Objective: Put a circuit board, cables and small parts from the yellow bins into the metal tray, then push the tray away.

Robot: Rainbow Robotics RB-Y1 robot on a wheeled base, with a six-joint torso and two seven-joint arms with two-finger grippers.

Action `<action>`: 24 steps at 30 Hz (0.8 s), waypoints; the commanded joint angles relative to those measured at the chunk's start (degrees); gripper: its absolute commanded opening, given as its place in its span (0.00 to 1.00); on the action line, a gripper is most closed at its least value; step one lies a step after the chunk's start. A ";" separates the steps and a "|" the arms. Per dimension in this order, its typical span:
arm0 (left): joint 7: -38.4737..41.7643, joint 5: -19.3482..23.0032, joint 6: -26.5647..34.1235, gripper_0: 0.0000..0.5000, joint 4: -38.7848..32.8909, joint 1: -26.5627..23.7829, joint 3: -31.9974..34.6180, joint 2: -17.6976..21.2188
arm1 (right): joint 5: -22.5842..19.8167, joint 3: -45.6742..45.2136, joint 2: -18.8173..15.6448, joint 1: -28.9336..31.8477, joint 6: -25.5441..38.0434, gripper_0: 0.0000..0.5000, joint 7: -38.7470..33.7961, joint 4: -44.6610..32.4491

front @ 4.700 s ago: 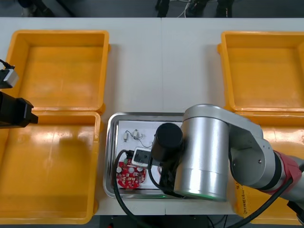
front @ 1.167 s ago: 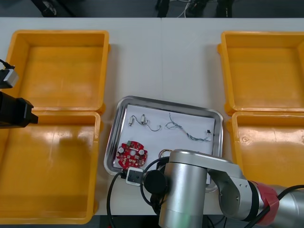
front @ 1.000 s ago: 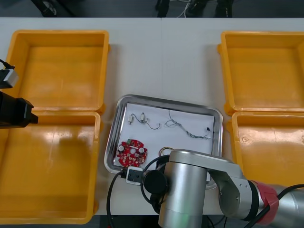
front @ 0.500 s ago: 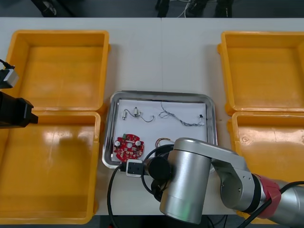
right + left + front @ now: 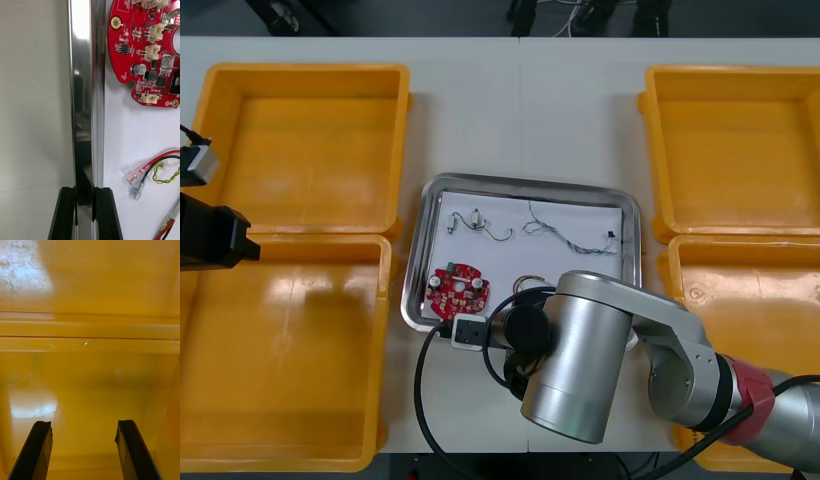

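Rim of metal tray point(image 5: 84, 93) clamped in right gripper point(image 5: 85, 192) — circuit board point(image 5: 144, 56) inside; left gripper point(image 5: 83, 424) parted over yellow bin point(image 5: 90, 386).

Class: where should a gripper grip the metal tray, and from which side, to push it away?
Take the metal tray by its near rim, from above on the robot's side, one finger outside, one inside. That rim is thin, raised and straight; the circuit board lies clear of it. The right gripper is shut on it so; the left gripper hangs over a yellow bin.
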 commanded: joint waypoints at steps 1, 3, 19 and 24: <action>-5.44 0.45 0.36 1.00 -1.74 0.56 1.65 1.12 | 0.36 -2.27 -0.96 -2.95 -2.70 0.00 3.10 2.00; -5.44 0.45 0.36 1.00 -1.74 0.56 1.65 1.12 | 0.36 -2.71 -0.70 -3.48 -3.75 0.00 3.54 3.50; -5.44 0.45 0.36 1.00 -1.74 0.56 1.65 1.12 | -0.69 -5.35 -0.26 -6.47 -8.24 0.00 6.97 9.39; -5.44 0.45 0.36 1.00 -1.74 0.56 1.65 1.12 | -0.87 -5.97 -0.61 -7.00 -10.17 0.00 8.20 10.88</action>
